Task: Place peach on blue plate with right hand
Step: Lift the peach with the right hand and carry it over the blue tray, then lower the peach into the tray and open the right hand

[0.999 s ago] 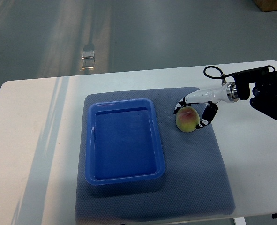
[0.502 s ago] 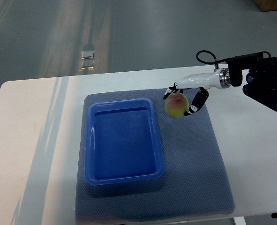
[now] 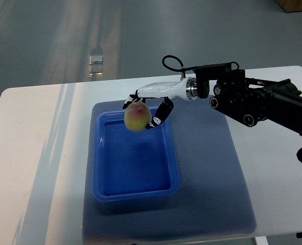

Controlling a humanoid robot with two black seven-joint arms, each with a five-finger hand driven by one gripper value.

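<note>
Peach (image 3: 137, 118) carried leftward off grey mat (image 3: 212, 168), now held above far end of blue plate (image 3: 135, 191). Right hand (image 3: 146, 110) grasping peach, fingers (image 3: 161, 113) curled around its sides, arm stretched in across worktop (image 3: 33, 153). Left hand out of shot. Your risks: release from this height could send peach rolling or bouncing; fruit sits close to far rim, so early drop may tip it back onto mat. Lower first, move nearer centre.

White table (image 3: 38, 132); grey mat (image 3: 212, 173) on it, blue plate (image 3: 102, 190) on mat.
</note>
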